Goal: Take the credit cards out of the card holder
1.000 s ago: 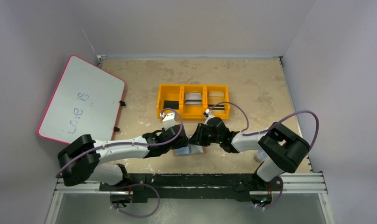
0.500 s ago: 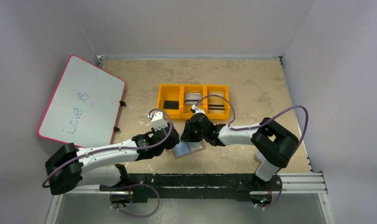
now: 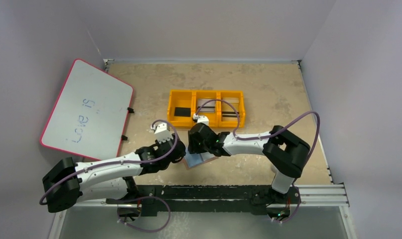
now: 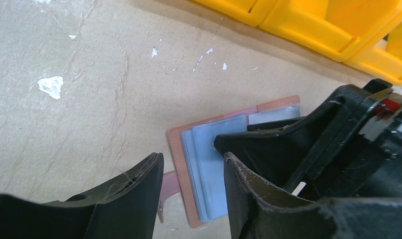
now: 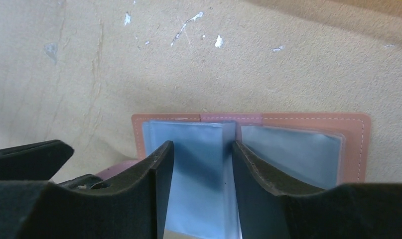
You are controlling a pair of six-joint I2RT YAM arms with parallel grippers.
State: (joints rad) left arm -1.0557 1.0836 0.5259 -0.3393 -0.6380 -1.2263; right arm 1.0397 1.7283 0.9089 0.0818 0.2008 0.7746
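Top external: R fingers (image 5: 154, 184) now further left than 1 s ago, spread, poised over open card holder (image 5: 355, 144); L fingers (image 4: 134, 199) spread beside it.

My top camera looked steeply down from high up, on the side of the card holder (image 3: 201, 160) away from the orange tray (image 3: 206, 91), far enough off that the holder was only a small patch. The left wrist camera sat close at the holder's left, facing across it towards the tray, and the right wrist camera hung closer still, nearly over it. All three views shared the holder; I found the tray only in the top and left wrist views.
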